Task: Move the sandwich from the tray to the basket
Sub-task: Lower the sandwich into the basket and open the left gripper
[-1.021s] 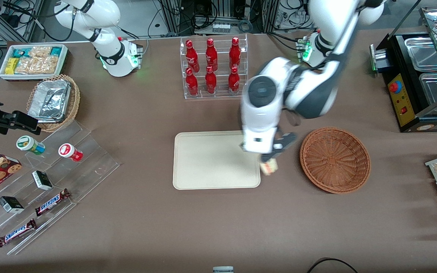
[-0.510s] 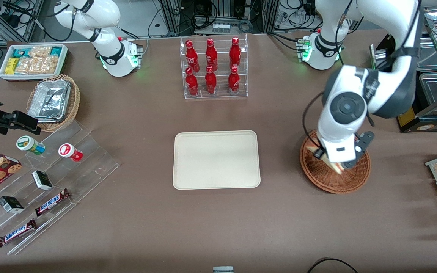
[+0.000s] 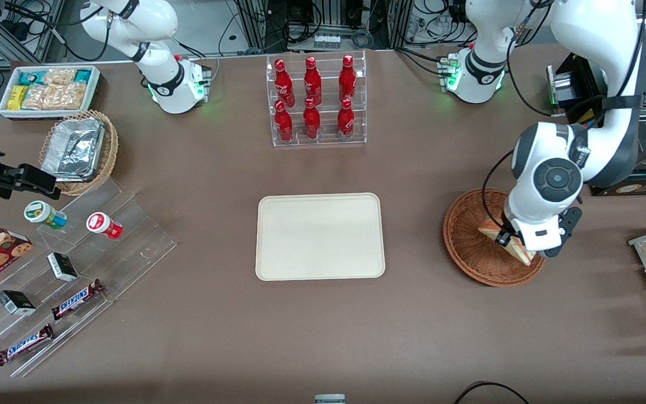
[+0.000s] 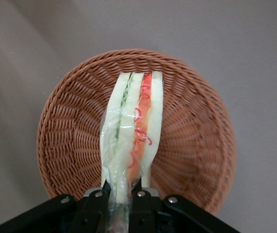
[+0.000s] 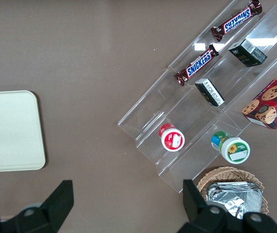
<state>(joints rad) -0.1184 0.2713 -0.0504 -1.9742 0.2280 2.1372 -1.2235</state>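
Place step: we have the sandwich (image 4: 129, 128) pinched in the left hand (image 4: 124, 187), over the basket (image 3: 463, 247); can't tell if it touches the wicker. Tray (image 3: 320, 237) is well apart. Next we probably centre it, lower if needed, let go, lift off.

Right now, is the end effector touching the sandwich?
Touching. The left wrist view shows the end effector over the basket, its two fingers closed on the wrapped sandwich, one against each side.
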